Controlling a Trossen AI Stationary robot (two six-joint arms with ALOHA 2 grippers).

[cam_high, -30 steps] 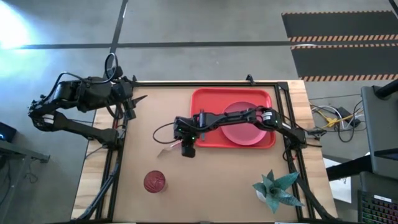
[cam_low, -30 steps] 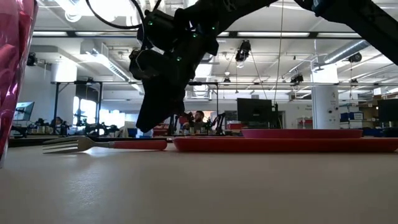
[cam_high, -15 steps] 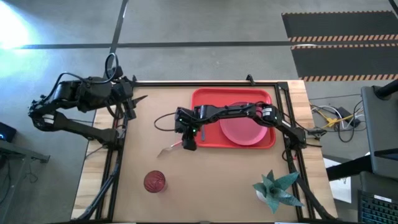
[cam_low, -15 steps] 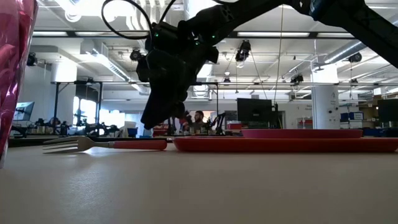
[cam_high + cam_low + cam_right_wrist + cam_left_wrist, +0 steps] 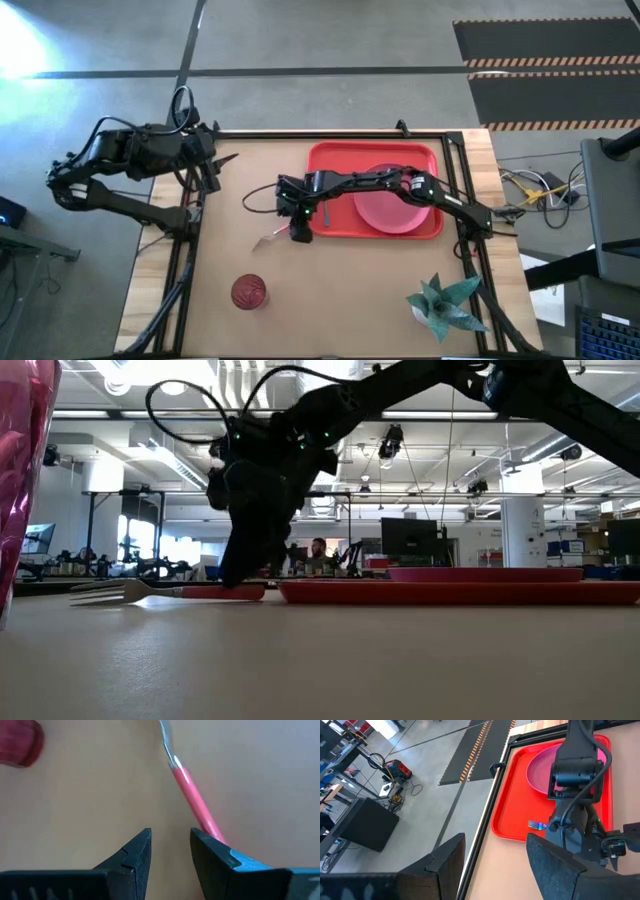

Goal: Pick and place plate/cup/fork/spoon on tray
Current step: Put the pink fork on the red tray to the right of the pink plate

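Observation:
The fork lies flat on the table just left of the tray's near left corner, its pink handle toward the tray. My right gripper is open and slants down over the handle's free end, low above the table. The plate lies on the tray. A second fork's metal head shows on the tray beside my right arm. The cup stands on the table near the front edge. My left gripper is open and raised at the table's far left corner. My right gripper has one finger over the free end of the fork's handle, coming slantwise from above on the tray's side. The handle lies outside the gap between the fingers. I cannot tell whether that finger touches it.
A green paper plant stands at the table's near right corner. Bare tabletop lies between the fork and the cup and along the left side. My right arm reaches across the tray above the plate.
My right gripper has sunk toward the fork's handle and shifted a little toward the table's left, tipping further down. The fork lies where it was.

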